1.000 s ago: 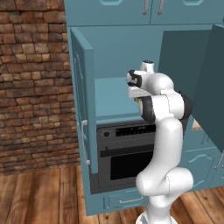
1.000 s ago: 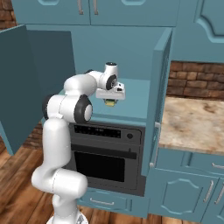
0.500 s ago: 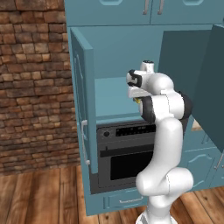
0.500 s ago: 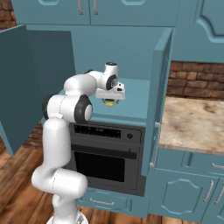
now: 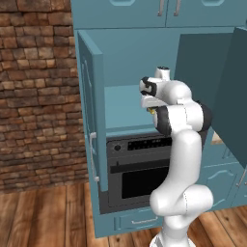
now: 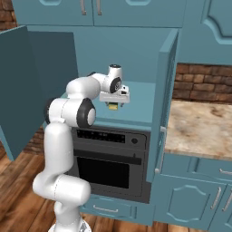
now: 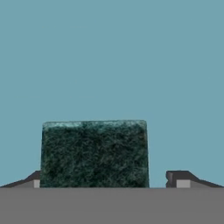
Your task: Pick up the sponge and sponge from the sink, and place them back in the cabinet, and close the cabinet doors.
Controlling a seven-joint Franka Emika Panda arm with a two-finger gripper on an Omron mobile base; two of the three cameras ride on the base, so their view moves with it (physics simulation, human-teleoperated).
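A sponge lies dark green face up on the teal shelf of the cabinet. My gripper hangs just above it, open: the right fingertip stands clear of the sponge and the left one sits at its edge. From the base, the gripper points down over the shelf with the sponge's yellow body showing under it. Both cabinet doors stand open, the left door and the right door. The sink is out of view.
A black built-in oven sits under the shelf. Tan marble counter runs to the right over low teal drawers. A brick wall stands left of the cabinet. Wooden floor lies below.
The jaws have stayed open above the sponge, which still rests on the shelf. The arm has stayed where it was.
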